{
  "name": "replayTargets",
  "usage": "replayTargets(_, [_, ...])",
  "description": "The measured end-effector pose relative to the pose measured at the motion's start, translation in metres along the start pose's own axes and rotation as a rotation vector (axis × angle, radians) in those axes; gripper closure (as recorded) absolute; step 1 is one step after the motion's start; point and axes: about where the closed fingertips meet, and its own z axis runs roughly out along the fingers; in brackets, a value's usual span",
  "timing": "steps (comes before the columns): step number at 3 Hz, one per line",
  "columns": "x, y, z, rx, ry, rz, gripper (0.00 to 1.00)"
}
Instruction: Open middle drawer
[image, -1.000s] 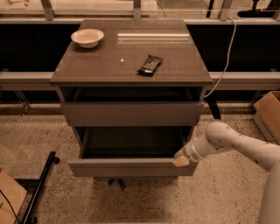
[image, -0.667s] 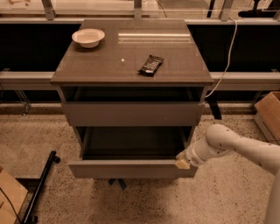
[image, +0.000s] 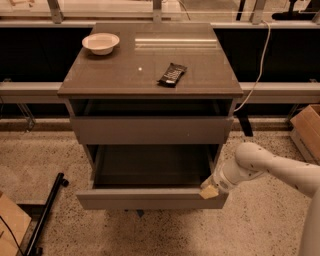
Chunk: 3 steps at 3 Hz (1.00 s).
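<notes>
The grey-brown cabinet (image: 150, 75) stands in the middle of the camera view. The middle drawer (image: 150, 198) is pulled well out toward me, and its dark inside (image: 152, 167) shows empty. The upper drawer front (image: 150, 130) sits above it, only slightly out. A third drawer is hidden beneath. My gripper (image: 209, 191) is at the right end of the middle drawer's front panel, on its top edge. My white arm (image: 270, 167) reaches in from the right.
A white bowl (image: 101, 43) and a flat black object (image: 172, 74) lie on the cabinet top. A cardboard box (image: 307, 130) stands at the right. A black pole (image: 45, 215) and cardboard (image: 10, 227) lie on the floor at the left. A cable (image: 256, 75) hangs behind.
The middle drawer has slid a little further out toward me. My gripper has moved with it, toward me along its right end.
</notes>
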Motion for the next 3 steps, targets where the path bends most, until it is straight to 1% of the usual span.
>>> replayTargets(1, [0.006,0.006,0.001,-0.018,0.050,-0.006,0.35])
replayTargets(2, [0.005,0.006,0.000,-0.018,0.050,-0.006,0.39])
replayTargets(3, [0.036,0.028,-0.012,-0.065,0.143,0.030,0.62])
